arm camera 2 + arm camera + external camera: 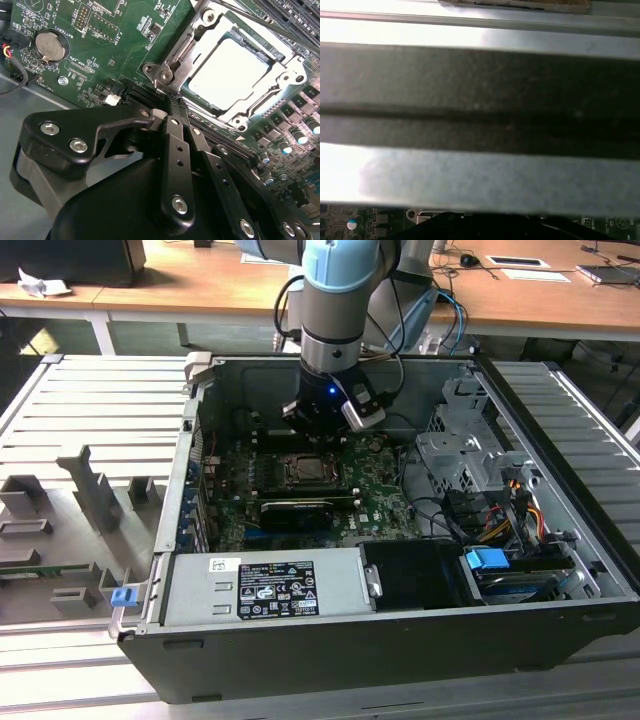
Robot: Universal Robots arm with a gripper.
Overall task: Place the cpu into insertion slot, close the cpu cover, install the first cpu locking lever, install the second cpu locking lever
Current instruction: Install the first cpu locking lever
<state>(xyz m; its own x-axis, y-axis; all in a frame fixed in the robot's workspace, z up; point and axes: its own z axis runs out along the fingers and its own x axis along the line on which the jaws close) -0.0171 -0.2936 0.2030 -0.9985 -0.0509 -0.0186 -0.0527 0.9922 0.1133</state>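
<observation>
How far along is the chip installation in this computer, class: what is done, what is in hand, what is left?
Done: the chip sits in the socket, and the metal cover frame lies closed around it. In hand: the gripper holds nothing, and its tips sit beside the frame's corner. Left: the pictures do not settle whether either locking lever is latched, so both remain unconfirmed.

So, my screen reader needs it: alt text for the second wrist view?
The cpu sits in the insertion slot with the silver cpu cover closed around it. The black gripper reaches toward the cover's corner over the green motherboard.
</observation>
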